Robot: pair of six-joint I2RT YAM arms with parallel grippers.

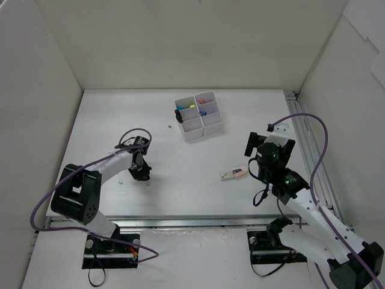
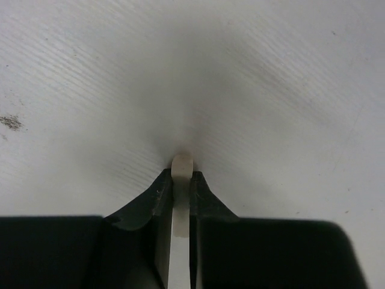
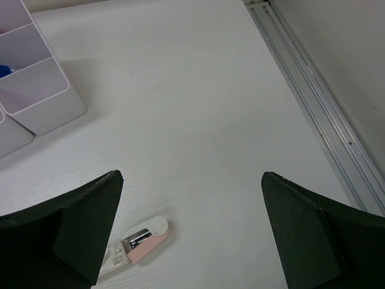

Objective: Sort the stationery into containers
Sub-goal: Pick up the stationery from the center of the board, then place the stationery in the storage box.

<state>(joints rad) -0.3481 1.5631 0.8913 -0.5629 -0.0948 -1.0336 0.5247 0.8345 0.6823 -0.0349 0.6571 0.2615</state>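
My left gripper [image 1: 143, 178] points down at the table on the left and is shut on a small beige eraser [image 2: 181, 167]. The eraser stands on edge between the two fingertips, touching the table. A pink and white tool with a metal part [image 1: 233, 175] lies flat right of centre. My right gripper [image 1: 269, 144] hovers just right of it, open wide with nothing between its fingers. In the right wrist view the pink and white tool lies near the left finger. The white grid of containers [image 1: 194, 133] stands at the back centre, holding black, yellow, blue and pink items.
An aluminium rail [image 1: 307, 150] runs along the table's right edge and shows in the right wrist view as a rail [image 3: 313, 114] too. White walls close in the table on three sides. Several container compartments [image 3: 42, 105] appear at that view's top left.
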